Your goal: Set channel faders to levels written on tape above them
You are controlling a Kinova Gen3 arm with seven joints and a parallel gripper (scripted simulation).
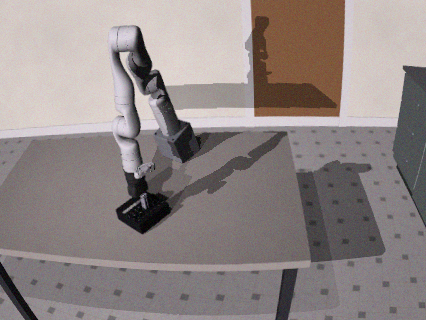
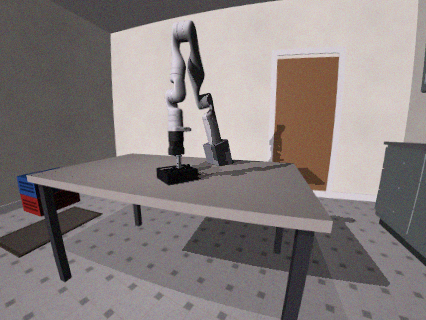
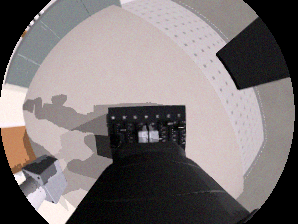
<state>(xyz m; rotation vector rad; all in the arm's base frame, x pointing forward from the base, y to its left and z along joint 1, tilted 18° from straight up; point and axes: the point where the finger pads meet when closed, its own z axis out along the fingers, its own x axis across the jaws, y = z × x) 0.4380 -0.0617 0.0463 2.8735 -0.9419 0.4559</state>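
Note:
The lighting desk (image 1: 143, 212) is a small black box standing flat on the table, left of the middle and near the front. It also shows in the exterior view (image 2: 176, 173) and in the wrist view (image 3: 147, 127), where a row of faders and pale caps is visible but no levels can be read. My gripper (image 1: 144, 201) points straight down with its fingers shut, the tips at the desk's top face among the faders. In the exterior view the gripper (image 2: 178, 163) stands just over the desk. Which fader the tips touch is too small to tell.
The arm's base (image 1: 177, 142) stands on the table behind the desk. A dark cabinet (image 1: 412, 135) stands at the right wall. A red and blue box (image 2: 27, 195) sits on the floor left of the table.

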